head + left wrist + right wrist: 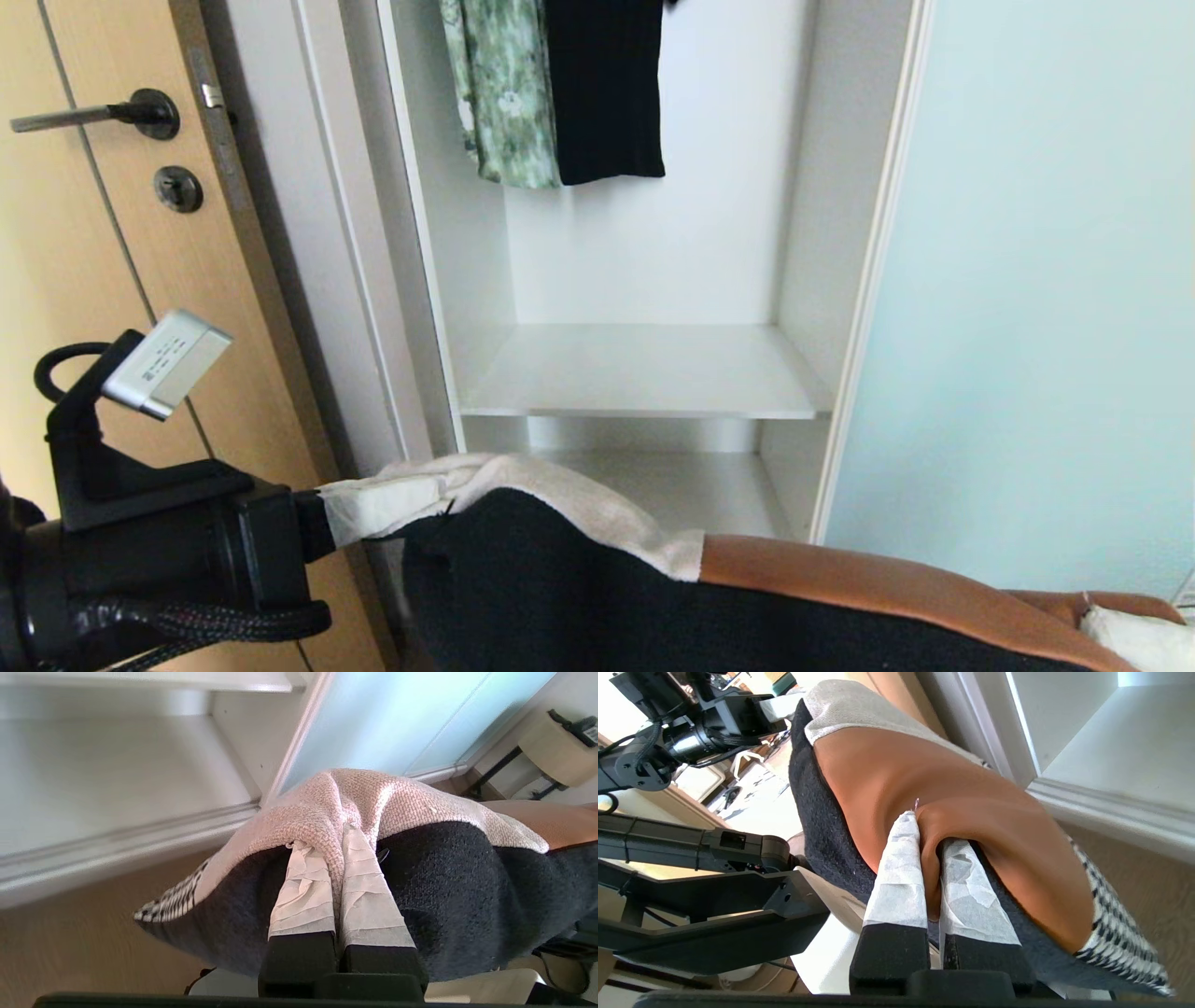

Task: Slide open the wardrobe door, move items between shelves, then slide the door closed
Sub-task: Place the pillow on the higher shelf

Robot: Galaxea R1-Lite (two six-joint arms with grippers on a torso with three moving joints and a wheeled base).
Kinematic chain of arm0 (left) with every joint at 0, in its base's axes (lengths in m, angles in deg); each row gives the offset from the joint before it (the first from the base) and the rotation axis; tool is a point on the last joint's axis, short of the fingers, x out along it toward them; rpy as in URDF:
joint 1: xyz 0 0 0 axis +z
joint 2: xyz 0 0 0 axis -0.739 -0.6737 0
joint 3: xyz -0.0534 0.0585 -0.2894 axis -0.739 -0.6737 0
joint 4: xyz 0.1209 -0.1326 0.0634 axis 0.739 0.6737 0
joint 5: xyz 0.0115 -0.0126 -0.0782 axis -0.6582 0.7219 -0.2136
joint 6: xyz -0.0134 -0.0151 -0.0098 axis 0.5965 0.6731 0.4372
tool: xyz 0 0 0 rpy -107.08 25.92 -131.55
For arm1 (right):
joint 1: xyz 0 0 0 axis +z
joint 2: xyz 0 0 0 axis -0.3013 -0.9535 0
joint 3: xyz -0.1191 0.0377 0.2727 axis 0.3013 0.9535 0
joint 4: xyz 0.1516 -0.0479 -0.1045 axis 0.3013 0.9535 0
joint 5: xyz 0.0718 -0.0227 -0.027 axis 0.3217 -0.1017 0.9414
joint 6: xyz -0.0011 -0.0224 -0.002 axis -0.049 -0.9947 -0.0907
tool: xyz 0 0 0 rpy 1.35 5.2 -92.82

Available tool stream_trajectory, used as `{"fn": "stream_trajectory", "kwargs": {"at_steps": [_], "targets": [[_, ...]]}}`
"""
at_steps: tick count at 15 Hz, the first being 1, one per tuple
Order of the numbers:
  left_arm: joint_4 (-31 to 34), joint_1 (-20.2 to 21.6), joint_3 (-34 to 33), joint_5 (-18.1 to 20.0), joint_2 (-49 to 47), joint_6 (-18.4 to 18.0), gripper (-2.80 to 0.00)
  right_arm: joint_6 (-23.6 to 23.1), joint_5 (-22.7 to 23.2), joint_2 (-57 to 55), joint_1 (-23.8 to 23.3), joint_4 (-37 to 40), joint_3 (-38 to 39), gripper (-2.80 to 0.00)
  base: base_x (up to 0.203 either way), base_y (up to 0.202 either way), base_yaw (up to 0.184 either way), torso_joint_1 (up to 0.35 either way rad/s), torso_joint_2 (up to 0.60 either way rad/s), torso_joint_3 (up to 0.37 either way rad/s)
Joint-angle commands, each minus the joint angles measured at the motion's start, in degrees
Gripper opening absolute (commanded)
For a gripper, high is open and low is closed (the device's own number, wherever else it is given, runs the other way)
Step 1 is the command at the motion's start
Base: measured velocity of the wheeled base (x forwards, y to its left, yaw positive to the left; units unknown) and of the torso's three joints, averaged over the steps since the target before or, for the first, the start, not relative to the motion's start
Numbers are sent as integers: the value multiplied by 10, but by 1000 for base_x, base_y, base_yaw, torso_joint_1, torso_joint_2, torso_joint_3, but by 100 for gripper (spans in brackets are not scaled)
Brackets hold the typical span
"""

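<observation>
Both grippers are pinched tight on the cushion [597, 588]: left gripper [338, 835] on a beige corner, right gripper [927, 835] on the rust side, holding it in front of the open wardrobe. Each bites only a fold of fabric, so it could slip and sag. Count: one cushion, two shelves [644, 373] visible, one glass door [1046, 280] slid right, probably fully.

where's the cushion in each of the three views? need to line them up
Head: cushion along the bottom edge, navy back up, below the open wardrobe; left gripper pinches its beige corner.
Left wrist: cushion fills the centre and right, fingers clamped on the beige patch.
Right wrist: cushion runs from top centre down to the right, fingers clamped on the rust patch.
Shared landmark: the beige corner patch.
</observation>
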Motion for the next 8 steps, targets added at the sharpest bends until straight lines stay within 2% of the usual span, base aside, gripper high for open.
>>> {"fn": "stream_trajectory", "kwargs": {"at_steps": [1, 8], "targets": [[-1, 0, 0, 1, -1, 1, -280, 2, 2, -2, 0, -1, 0, -280, 196, 0, 2, 1, 2, 4], [-1, 0, -1, 3, -2, 1, -280, 2, 2, -3, 0, -1, 0, -280, 195, 0, 0, 2, 2, 2]]}}
